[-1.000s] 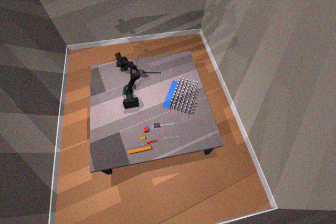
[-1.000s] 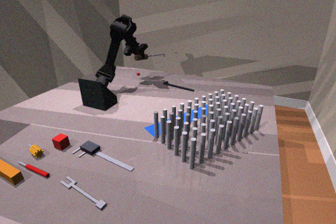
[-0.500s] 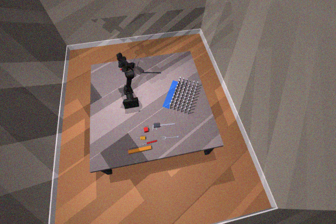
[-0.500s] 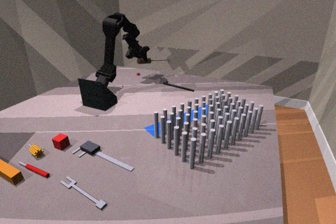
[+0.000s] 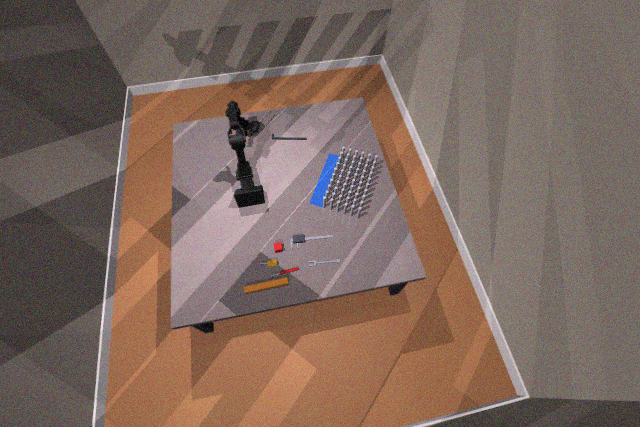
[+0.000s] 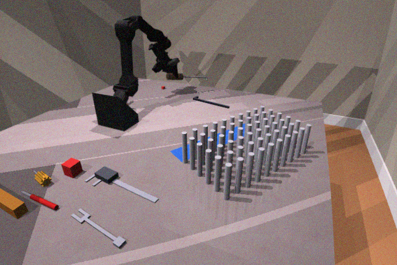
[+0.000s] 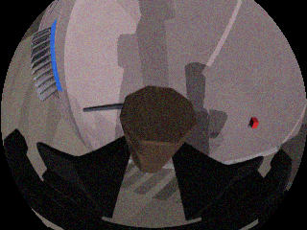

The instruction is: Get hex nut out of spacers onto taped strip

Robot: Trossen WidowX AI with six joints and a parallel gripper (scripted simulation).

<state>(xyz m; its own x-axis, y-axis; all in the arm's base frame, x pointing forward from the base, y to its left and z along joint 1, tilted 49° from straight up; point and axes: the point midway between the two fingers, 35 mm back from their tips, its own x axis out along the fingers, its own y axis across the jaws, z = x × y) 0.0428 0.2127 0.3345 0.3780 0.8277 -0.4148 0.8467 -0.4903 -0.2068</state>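
One wood-handled hook pinched by its handle in tool, thin shaft left free, prob. to reach betw. spacers; held above desk, well apart from blue strip. Nut: can't see it.

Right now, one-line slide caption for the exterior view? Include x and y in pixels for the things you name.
WidowX arm holds a brown-handled hook tool [image 6: 174,76] [image 7: 157,115] aloft, beyond the black L-shaped rod [image 6: 211,102] [image 7: 102,107]; grey spacers [image 6: 227,182] [image 7: 41,62] stand in the right foreground.

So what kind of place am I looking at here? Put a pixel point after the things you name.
Probably a robot practice or test area: a black robot arm [image 5: 241,153] [image 6: 126,53] stands on a broad table [image 5: 206,257] [image 6: 179,223], with a block of upright metal posts [image 5: 354,179] [image 6: 227,180] and scattered hand tools.
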